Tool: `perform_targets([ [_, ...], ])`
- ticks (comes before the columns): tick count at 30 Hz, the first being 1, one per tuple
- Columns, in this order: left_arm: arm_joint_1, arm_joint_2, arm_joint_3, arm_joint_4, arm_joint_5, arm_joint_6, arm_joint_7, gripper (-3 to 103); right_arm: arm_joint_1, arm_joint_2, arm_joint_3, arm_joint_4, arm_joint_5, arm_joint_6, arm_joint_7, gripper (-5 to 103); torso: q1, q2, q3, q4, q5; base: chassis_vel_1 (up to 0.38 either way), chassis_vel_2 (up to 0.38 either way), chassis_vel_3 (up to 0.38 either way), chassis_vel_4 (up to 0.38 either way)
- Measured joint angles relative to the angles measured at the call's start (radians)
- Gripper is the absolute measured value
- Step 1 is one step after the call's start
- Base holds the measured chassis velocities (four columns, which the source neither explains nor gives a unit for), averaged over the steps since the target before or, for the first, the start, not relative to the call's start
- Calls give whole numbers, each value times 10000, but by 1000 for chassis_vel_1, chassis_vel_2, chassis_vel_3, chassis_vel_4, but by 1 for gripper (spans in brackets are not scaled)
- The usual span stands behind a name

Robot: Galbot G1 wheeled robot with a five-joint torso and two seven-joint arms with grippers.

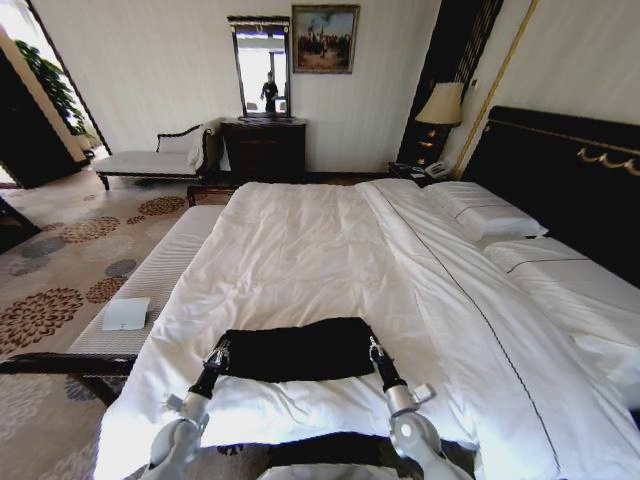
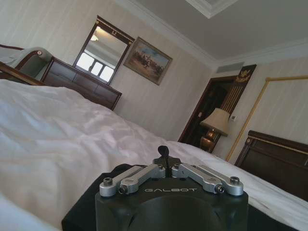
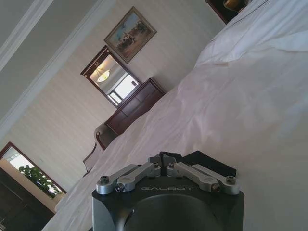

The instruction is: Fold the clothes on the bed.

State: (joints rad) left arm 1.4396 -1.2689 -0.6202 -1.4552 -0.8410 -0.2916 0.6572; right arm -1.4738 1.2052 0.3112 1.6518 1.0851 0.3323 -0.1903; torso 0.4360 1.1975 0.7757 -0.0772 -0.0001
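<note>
Fingers of left gripper (image 1: 222,347) and right gripper (image 1: 373,346) clenched, apparently pinching black T-shirt (image 1: 296,351) on bed (image 1: 300,250).

Each arm ends in a slim black forearm section above a silver-grey wrist joint with a small boxy fitting on its side. The left claw (image 1: 219,349) and right claw (image 1: 374,347) are black. Up close, each has a matte black housing lettered "GALBOT" in pale grey, topped by paired silver linkage bars fastened with dark-headed screws.
</note>
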Motion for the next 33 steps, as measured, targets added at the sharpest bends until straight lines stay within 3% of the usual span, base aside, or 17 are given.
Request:
perform_targets([
  [4, -42, 127, -127, 222, 403, -168, 124, 0, -86, 65, -6, -63, -116, 43, -11, 0, 1, 0, 0, 0, 0, 0, 0, 0, 0],
  [9, -34, 454, -464, 642, 551, -274, 1298, 0, -141, 131, -71, -172, -236, 82, -9, 0, 1, 0, 0, 0, 0, 0, 0, 0, 0],
  [17, 9, 797, -694, 951, 621, -354, 2436, 0, -359, 121, -63, -122, -299, 198, 7, 0, 2, 0, 0, 1, 1, 0, 0, 0, 0],
  [28, 0, 767, -707, 958, 1264, -922, 2555, -1, -887, 157, -15, 280, -658, 249, 3, 0, 1, -1, 1, 1, 1, 0, 0, 0, 0],
  [31, 81, 774, -810, 905, 1379, -1002, 2715, 7, -1198, 115, -22, 576, -699, 249, -6, 0, 1, 0, 0, 1, 0, 0, 0, 0, 0],
  [33, 98, 777, -836, 905, 1380, -1009, 2746, 7, -1248, 107, -23, 622, -703, 249, -6, 0, 1, 0, 0, 1, 0, 0, 0, 0, 0],
])
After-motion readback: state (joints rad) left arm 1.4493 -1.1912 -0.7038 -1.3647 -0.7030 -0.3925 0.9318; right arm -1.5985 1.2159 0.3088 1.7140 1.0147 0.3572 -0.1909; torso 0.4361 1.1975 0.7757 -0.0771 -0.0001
